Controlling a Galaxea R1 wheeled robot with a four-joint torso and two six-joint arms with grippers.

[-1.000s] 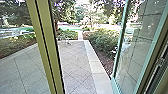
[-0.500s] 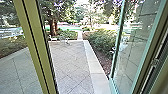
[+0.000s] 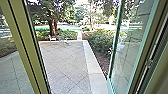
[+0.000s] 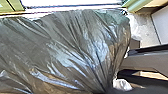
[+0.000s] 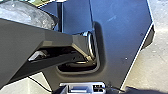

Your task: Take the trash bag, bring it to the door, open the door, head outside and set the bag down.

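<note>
In the left wrist view the grey, shiny trash bag (image 4: 75, 50) bulges large, its folds drawn together at the neck, where my left gripper (image 4: 106, 91) is shut on it. Part of the bag (image 5: 25, 12) also shows in the right wrist view, beyond the robot's jointed bar. The glass door (image 3: 132, 50) stands open on the right of the head view, its pale green frame against the yard. My right gripper's state cannot be made out.
A green door post (image 3: 23, 47) slants down the left of the head view. Outside lie paving (image 3: 66, 62), a pale stone edging (image 3: 96, 67), bushes (image 3: 97, 41) and a light chair (image 3: 53, 40) near a tree.
The head camera has moved with the robot; the post stands farther left in view and more paving shows beside it. The door stays open.
</note>
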